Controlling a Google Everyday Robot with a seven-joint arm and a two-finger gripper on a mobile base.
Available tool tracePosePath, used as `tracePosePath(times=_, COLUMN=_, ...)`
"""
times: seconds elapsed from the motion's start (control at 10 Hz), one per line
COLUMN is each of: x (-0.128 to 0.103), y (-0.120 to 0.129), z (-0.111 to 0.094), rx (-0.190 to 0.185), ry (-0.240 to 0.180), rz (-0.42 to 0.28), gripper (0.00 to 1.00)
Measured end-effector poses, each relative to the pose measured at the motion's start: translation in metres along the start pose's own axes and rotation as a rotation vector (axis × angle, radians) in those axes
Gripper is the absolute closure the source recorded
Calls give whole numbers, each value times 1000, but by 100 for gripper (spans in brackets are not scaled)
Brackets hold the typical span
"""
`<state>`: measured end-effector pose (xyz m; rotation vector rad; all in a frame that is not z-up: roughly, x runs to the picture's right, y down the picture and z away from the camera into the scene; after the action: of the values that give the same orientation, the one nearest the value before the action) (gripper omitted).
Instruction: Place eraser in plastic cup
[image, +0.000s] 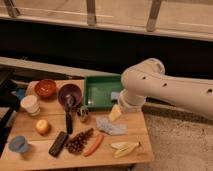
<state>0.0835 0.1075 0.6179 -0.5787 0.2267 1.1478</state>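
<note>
My gripper (115, 112) hangs just by the green tray (95, 82), fingers apart, holding nothing. The black eraser (58, 143) lies on the table (134, 127), between the blue cup (19, 145) and the grapes (79, 141).

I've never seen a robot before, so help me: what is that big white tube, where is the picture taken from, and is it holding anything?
The white tube is the robot's single arm, reaching in from the right. Its two-finger gripper, the pale tip, hangs open and empty above the wooden table, just in front of the green plastic tray. One camera looks down on everything; where it is mounted I cannot tell. On the table lie a black rectangular eraser and a small round light-blue plastic cup, both front left and apart, plus a purple bowl and an orange carrot.
</note>
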Motion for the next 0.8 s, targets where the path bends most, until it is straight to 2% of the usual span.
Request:
tracePosePath(times=0.2, x=-12, y=34, z=3, rx=-21, ry=-10, rz=-53, gripper=20)
tracePosePath(times=0.4, x=-34, y=86, z=11, rx=-54, ry=-13, rz=-122, gripper=20)
tracePosePath(times=0.8, x=-64, y=157, z=23, rx=-121, ry=-23, rz=-219, gripper=20)
